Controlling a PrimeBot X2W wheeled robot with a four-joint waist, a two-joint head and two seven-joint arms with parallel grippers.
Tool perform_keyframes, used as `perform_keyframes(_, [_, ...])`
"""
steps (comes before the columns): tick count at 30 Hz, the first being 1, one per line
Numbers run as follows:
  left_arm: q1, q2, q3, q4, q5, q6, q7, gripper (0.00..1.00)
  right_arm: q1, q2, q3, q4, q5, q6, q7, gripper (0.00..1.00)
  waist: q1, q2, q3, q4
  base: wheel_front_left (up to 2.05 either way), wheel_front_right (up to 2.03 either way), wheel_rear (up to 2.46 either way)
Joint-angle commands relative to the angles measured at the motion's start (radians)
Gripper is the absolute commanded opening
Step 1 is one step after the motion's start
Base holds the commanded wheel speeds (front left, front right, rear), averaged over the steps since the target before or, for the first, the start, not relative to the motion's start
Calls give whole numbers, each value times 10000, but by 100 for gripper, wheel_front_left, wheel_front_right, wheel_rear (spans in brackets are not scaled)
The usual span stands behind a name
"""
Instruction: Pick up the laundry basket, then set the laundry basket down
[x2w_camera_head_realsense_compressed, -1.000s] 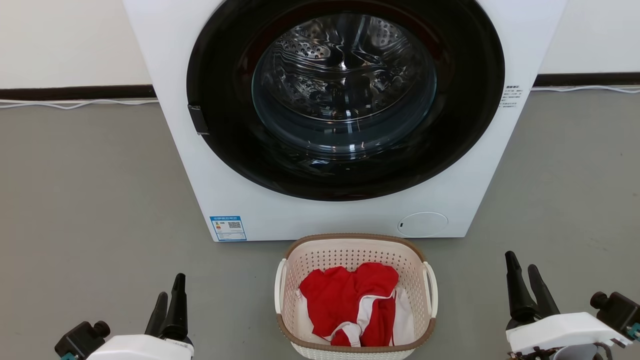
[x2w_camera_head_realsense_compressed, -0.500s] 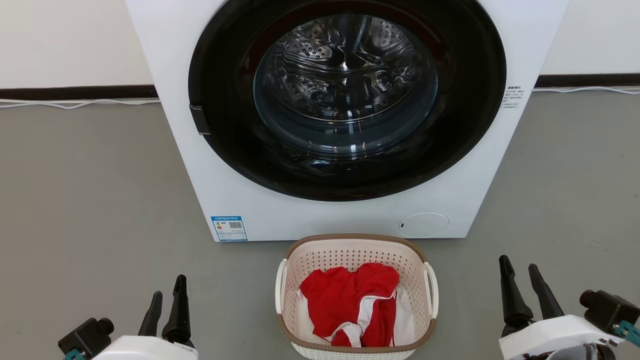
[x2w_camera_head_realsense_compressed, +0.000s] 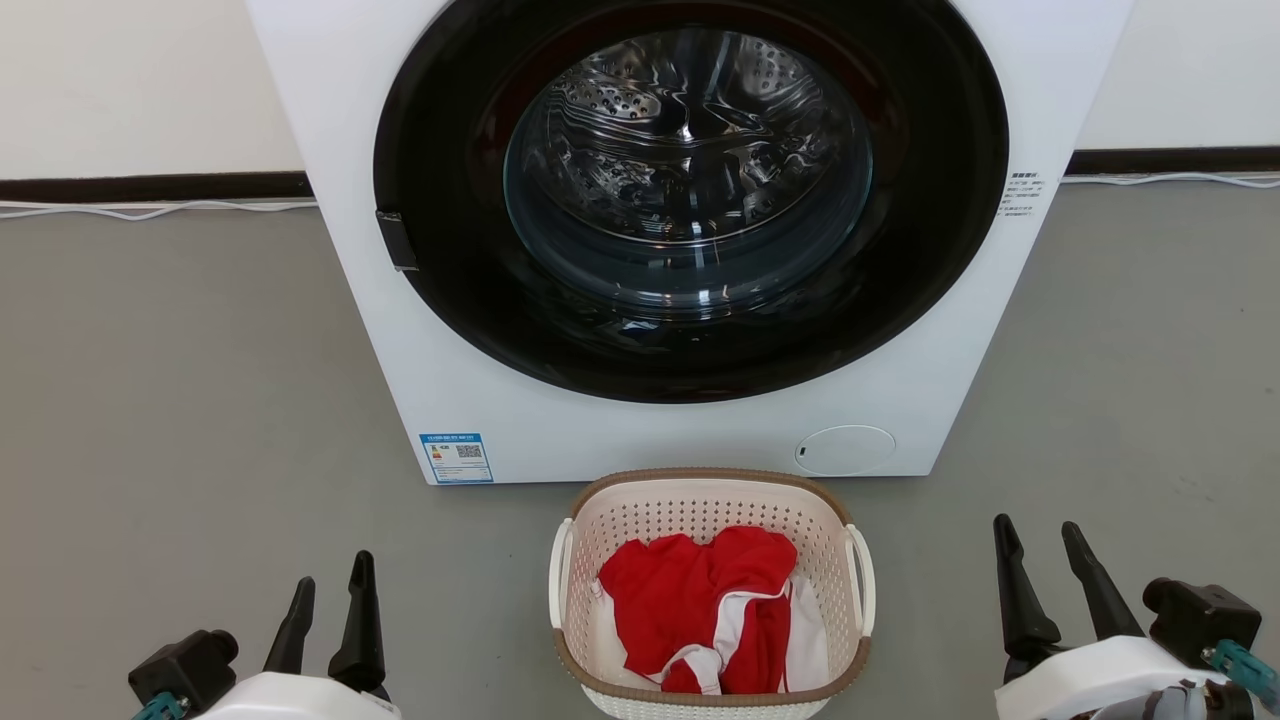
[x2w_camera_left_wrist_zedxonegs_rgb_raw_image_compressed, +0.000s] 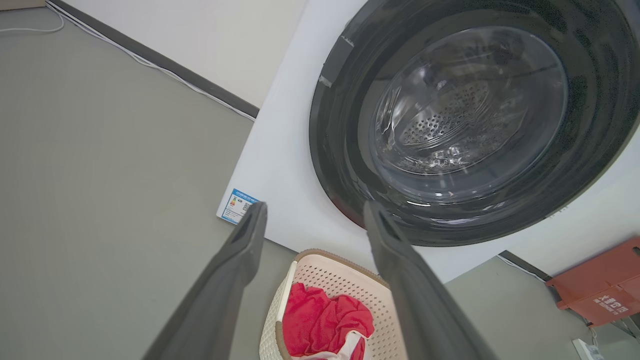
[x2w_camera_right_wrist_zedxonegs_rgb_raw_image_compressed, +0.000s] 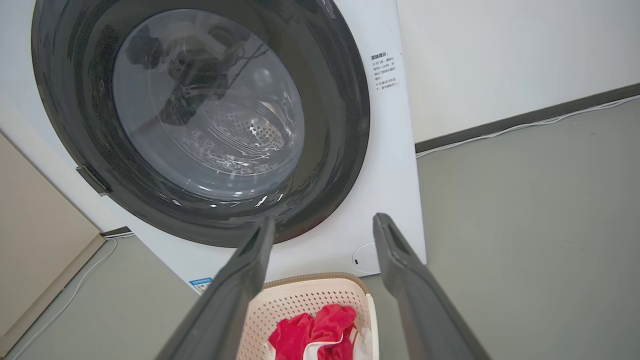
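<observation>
The left jaws are two long dark left fingers (x2w_camera_head_realsense_compressed: 358, 630), broad at the root and narrowing to blunt tips, set in a glossy white left shell (x2w_camera_head_realsense_compressed: 300, 698). Beside it sits a black left block (x2w_camera_head_realsense_compressed: 185, 665) with a round knob and a teal left plug (x2w_camera_head_realsense_compressed: 158, 708). The right jaws match, with dark right fingers (x2w_camera_head_realsense_compressed: 1015, 590), a white right shell (x2w_camera_head_realsense_compressed: 1090, 672), a black right block (x2w_camera_head_realsense_compressed: 1195, 615) and a teal right plug (x2w_camera_head_realsense_compressed: 1235, 662). In the wrist views the fingers are matte charcoal, with a shallow recess near each tip.
</observation>
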Motion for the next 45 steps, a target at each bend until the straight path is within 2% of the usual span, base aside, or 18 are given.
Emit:
perform_keyframes(1, [-151, 122, 267, -192, 375, -26, -136, 100, -303, -161, 155, -159, -418, 58, -226, 100, 0, 0, 0, 2, 0, 0, 0])
perform_keyframes(29, [-58, 159, 425, -28, 3377, -26, -928, 100, -156, -147, -37, -64, -3960, 75, -1018, 100, 0, 0, -47, 72, 0, 0, 0])
perform_keyframes(45, [-75, 160, 446, 11, 3404, -80, -937, 100, -102, -50, -108, -71, -3974, 75, -1027, 100, 0, 0, 43, 31, 0, 0, 0])
